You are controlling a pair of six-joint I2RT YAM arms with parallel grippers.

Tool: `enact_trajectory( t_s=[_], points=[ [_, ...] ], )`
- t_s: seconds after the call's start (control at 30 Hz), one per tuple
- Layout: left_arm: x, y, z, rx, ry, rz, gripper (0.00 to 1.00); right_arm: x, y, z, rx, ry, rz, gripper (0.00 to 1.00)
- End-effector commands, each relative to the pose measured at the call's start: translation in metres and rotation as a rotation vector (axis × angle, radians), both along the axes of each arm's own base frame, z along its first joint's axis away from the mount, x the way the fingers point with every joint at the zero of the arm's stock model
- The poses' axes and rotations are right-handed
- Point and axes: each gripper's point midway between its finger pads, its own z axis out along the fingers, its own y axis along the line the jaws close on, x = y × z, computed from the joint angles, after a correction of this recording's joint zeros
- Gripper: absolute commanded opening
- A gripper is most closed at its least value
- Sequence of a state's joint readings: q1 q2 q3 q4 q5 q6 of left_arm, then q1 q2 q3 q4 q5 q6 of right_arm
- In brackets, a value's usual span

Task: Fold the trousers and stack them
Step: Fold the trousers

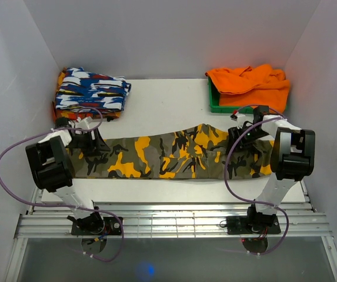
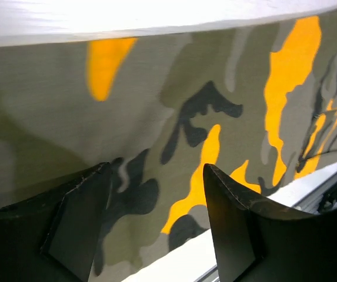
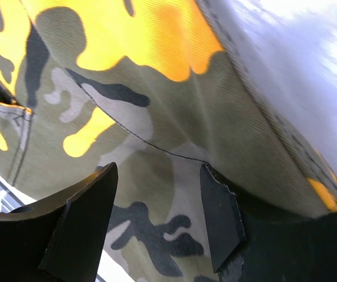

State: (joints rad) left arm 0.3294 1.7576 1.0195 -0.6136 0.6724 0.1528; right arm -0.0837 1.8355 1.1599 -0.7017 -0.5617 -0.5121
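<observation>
The trousers [image 1: 168,155] lie flat in a long strip across the white table [image 1: 168,100]; the left gripper [image 2: 156,173] hangs over their left end, the right gripper [image 3: 159,170] over their right end; both have their fingers spread, gripping nothing; the cloth is finely ribbed, camouflage-blotched and softly creased.

A white table [image 1: 168,94] is sitting inside a plain white enclosure, with a back wall [image 1: 168,35], a left wall [image 1: 6,88] and a right wall [image 1: 333,64] standing close around it. Soft, even light is falling from above, casting only faint shadows. Silver metal rails [image 1: 174,224] are running along the near edge, and below them a dark grey surface [image 1: 215,261] is showing a small blue glint [image 1: 149,270]
</observation>
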Motion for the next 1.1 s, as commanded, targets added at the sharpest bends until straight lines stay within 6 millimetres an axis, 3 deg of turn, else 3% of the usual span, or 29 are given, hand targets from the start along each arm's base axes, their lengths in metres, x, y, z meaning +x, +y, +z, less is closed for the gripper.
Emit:
enact_trajectory(
  t_s=[0.0,0.1,0.2,0.3,0.5,0.63,0.8,0.9,1.07],
  points=[
    [0.001,0.039,-0.009,0.105,0.002,0.035,0.75,0.007,-0.018,0.000,-0.091,-0.017,0.004,0.65],
    [0.005,0.050,-0.004,0.119,-0.018,0.023,0.76,0.007,-0.019,0.015,-0.097,-0.032,0.014,0.64],
    [0.013,0.061,0.022,0.124,-0.097,0.034,0.81,0.003,-0.027,0.019,-0.145,-0.036,0.011,0.64],
    [0.016,0.082,0.046,0.154,-0.145,0.049,0.88,-0.003,-0.046,0.008,-0.248,-0.024,0.005,0.64],
    [-0.003,0.123,0.068,0.205,-0.129,0.112,0.94,-0.015,-0.094,-0.025,-0.391,0.052,-0.070,0.64],
    [-0.021,0.145,0.067,0.241,-0.104,0.149,0.95,-0.016,-0.123,-0.032,-0.476,0.059,-0.100,0.64],
    [-0.041,0.181,0.056,0.282,-0.046,0.237,0.95,-0.015,-0.138,-0.031,-0.514,0.056,-0.109,0.63],
    [-0.051,0.200,0.048,0.315,-0.006,0.293,0.91,-0.012,-0.133,-0.026,-0.487,0.045,-0.104,0.64],
    [-0.060,0.207,0.029,0.373,0.026,0.300,0.86,-0.011,-0.116,-0.017,-0.392,0.064,-0.093,0.66]
  ],
)
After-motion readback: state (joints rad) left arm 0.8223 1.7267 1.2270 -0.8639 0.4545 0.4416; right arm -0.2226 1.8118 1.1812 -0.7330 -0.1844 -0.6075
